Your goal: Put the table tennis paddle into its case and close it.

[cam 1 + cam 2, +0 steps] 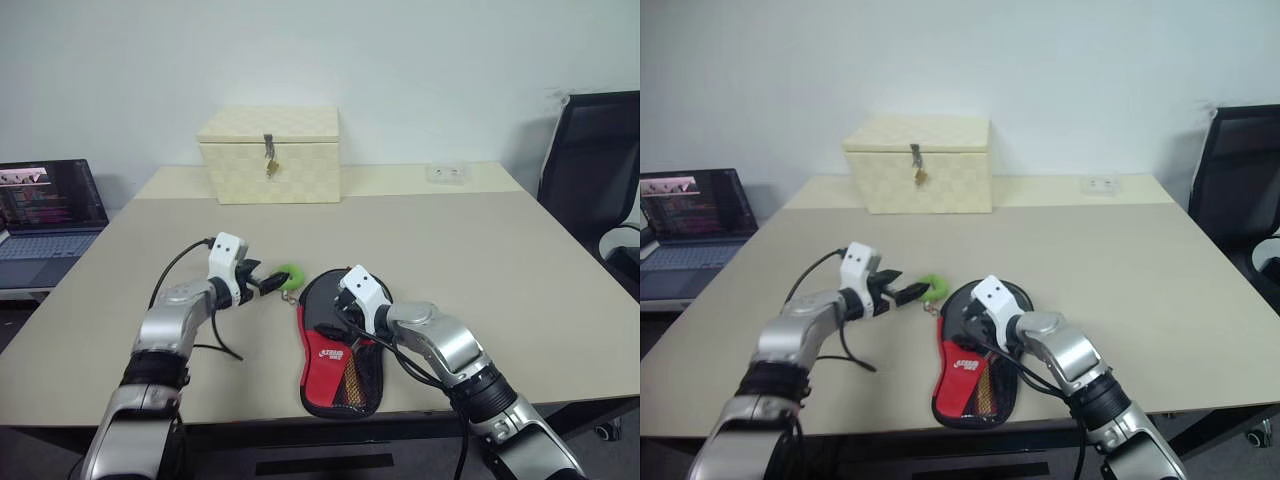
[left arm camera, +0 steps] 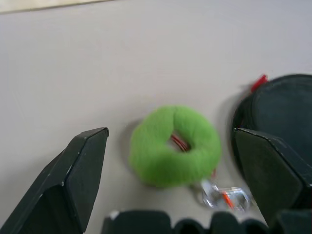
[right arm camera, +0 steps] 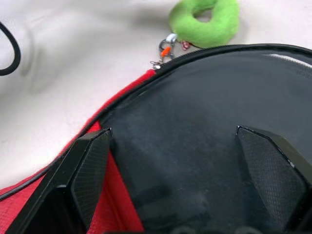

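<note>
case (image 1: 338, 345) lower centre of frame on table (image 1: 480, 260), paddle not visible, likely inside | my left gripper (image 2: 170, 161) wide around green ring (image 2: 170, 145) on zip pull, lined up to draw zip | my right gripper (image 3: 170, 161) wide over case's black top, to steady it

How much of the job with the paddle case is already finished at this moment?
Seemingly done: no paddle lies loose, so it is probably inside the case on the table. In hand: the open left gripper frames the green ring clipped at the case's edge; the open right gripper hovers over the case. Left: zipping, if unfinished.
</note>
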{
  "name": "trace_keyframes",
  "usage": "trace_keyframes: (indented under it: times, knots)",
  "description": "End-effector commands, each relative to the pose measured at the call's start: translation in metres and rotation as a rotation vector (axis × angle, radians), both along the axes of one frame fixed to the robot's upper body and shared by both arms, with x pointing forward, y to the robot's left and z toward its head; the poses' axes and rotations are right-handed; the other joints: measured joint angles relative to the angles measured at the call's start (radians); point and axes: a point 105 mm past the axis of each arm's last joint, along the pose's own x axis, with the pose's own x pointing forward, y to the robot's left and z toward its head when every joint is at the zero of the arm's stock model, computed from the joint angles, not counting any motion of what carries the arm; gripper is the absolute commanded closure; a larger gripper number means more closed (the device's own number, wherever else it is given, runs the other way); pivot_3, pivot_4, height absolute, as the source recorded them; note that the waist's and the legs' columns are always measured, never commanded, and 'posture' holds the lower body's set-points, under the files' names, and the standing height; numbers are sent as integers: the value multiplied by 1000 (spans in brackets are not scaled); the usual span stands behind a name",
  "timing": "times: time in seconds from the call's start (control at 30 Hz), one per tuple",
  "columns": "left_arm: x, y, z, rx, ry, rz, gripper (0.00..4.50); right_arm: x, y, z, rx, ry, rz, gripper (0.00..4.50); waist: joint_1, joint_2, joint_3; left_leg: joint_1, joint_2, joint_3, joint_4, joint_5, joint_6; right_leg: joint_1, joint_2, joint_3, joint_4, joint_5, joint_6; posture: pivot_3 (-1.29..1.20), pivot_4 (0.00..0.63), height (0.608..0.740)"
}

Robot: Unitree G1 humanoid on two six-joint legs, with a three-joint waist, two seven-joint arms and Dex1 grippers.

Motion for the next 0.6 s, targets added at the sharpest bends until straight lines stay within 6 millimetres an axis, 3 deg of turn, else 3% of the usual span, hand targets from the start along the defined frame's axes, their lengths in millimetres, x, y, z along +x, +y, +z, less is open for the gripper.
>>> trace_keyframes:
  times: [0.03, 0.37, 0.47, 0.6]
  knots:
    - [15, -6, -5, 17, 50, -4, 49, 4, -1, 13, 28, -42, -33, 0, 1, 0, 0, 0, 0, 0, 0, 0, 0, 0, 0, 0, 0, 0, 0, 0, 150, 740]
    - [25, -21, -29, 59, 145, 3, 49, 2, -4, 14, 27, -44, -48, 0, -2, 0, 0, 0, -1, 0, 0, 0, 0, 0, 0, 0, 2, 0, 0, 0, 150, 740]
    - [25, -23, -31, 66, 147, 7, 598, 3, -4, 20, 37, -63, -50, 0, -2, 0, 0, 0, -1, 0, 2, 0, 0, 0, 0, 0, 4, 0, 0, 0, 150, 740]
    - [25, -24, -33, 64, 150, 7, 2016, 3, -1, 27, 47, -80, -31, 0, -2, -1, 0, 0, -1, 0, 2, 0, 0, 0, 0, 0, 5, 0, 0, 0, 150, 740]
